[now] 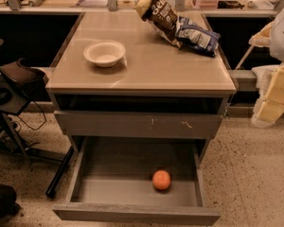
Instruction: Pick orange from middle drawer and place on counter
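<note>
The orange [161,179] is small, round and bright, and lies on the bare grey floor of the middle drawer [132,214], right of centre. The drawer is pulled wide open, low at the front of the cabinet. The counter [165,70] is the glossy beige top above it. My gripper [270,103] shows as pale cream blocks at the right edge of the view. It hangs beside the cabinet at about counter height, well above and to the right of the orange, and touches nothing.
A white bowl [104,52] stands on the counter's left half. Two snack bags [177,25] lie at its back right. A grey drawer front with pale scratches [137,124] sits shut above the open drawer. A dark chair and stand [14,89] are to the left.
</note>
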Controlling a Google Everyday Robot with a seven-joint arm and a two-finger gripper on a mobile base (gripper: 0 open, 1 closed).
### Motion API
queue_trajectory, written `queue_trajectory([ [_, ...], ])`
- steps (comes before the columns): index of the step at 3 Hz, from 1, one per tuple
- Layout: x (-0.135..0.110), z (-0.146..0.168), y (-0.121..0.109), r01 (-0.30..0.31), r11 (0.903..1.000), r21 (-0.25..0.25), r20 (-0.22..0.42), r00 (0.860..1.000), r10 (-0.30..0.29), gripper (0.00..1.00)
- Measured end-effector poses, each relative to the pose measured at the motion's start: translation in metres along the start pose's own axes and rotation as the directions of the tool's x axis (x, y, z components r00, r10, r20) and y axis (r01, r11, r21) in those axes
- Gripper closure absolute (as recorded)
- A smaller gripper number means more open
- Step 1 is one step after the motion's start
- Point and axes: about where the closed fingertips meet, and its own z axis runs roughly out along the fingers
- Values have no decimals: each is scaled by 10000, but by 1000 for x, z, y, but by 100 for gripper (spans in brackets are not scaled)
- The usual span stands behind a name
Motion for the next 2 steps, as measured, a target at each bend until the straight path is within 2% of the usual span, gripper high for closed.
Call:
queue_trajectory([
  [1,0,0,0,-1,10000,0,0,10000,1,0],
  [2,9,36,9,-506,9981,-351,320,9982,517,0],
])
